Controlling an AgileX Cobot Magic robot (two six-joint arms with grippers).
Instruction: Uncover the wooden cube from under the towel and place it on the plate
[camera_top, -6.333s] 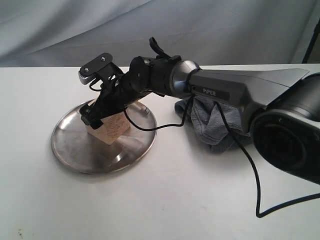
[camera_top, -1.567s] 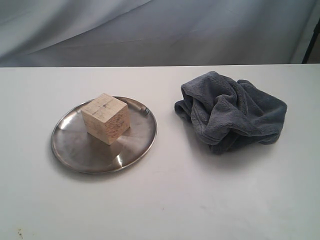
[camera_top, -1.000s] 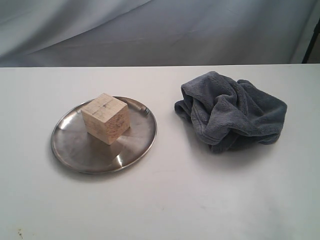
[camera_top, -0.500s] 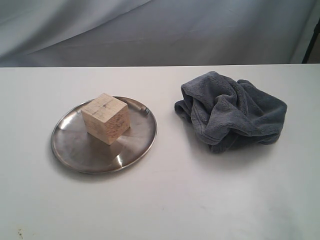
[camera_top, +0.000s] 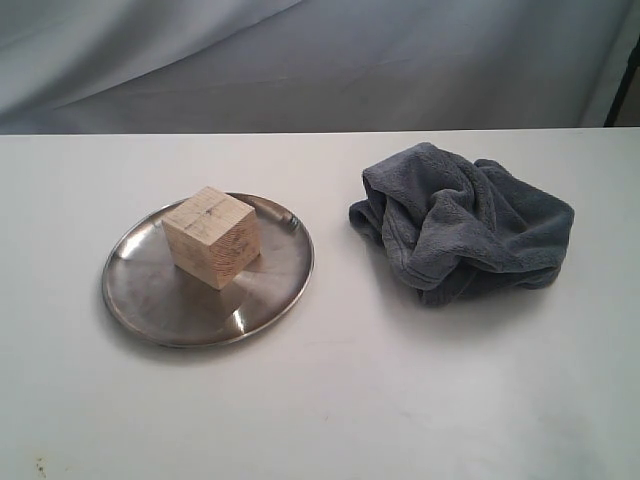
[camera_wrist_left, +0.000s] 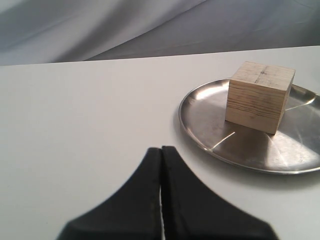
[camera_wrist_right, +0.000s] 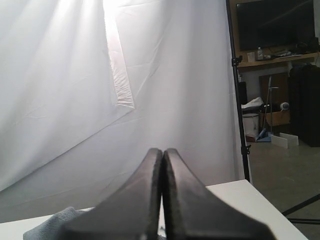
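Now released, the cube (camera_top: 212, 236) sits alone on the plate (camera_top: 140, 300), towel (camera_top: 460, 225) at its three o'clock; the withdrawn left end effector (camera_wrist_left: 161, 150) and right end effector (camera_wrist_right: 163, 151) are pressed together, so the task looks done.

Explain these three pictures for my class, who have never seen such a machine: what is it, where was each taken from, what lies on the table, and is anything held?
It is a robot with two arms, each ending in a grasping tool. The wide picture, from a camera off the arms, shows a white table: a wooden cube sits on a silver plate, and a crumpled grey-blue towel lies apart from them. The other two come from wrist cameras. One looks past the left tool toward cube and plate; the other past the right tool at a white backdrop. Both tools are shut and hold nothing.
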